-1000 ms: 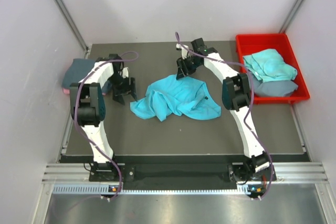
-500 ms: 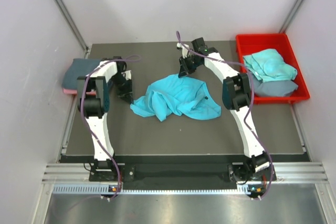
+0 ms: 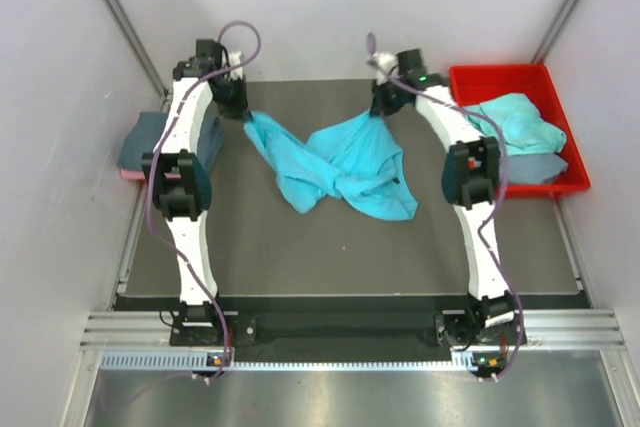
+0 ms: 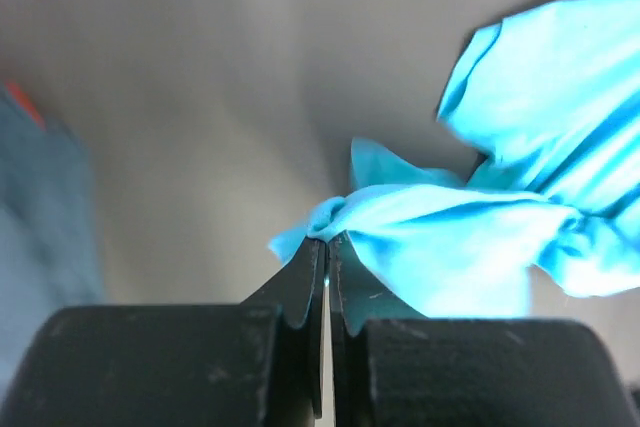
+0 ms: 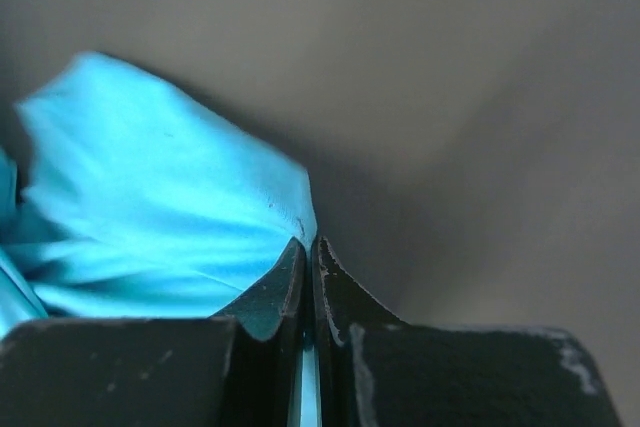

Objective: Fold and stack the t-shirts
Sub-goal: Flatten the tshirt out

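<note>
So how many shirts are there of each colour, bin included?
Turquoise: 2, the centre t-shirt and the upper t-shirt in the red bin
Blue-grey: 2, the left-edge t-shirt and the lower t-shirt in that bin
Pink: 1, the pink t-shirt, a sliver under the left-edge one
Total: 5

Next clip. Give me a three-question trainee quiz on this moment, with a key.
1. True or false: the left gripper and right gripper are both shut on the middle turquoise shirt.
2. What lies in the red bin? A) a pink shirt B) a teal shirt on a grey shirt C) nothing
3. Fill in: the grey pile outside the bin lies beside the ___ arm.
Key: 1 true; 2 B; 3 left.
</note>
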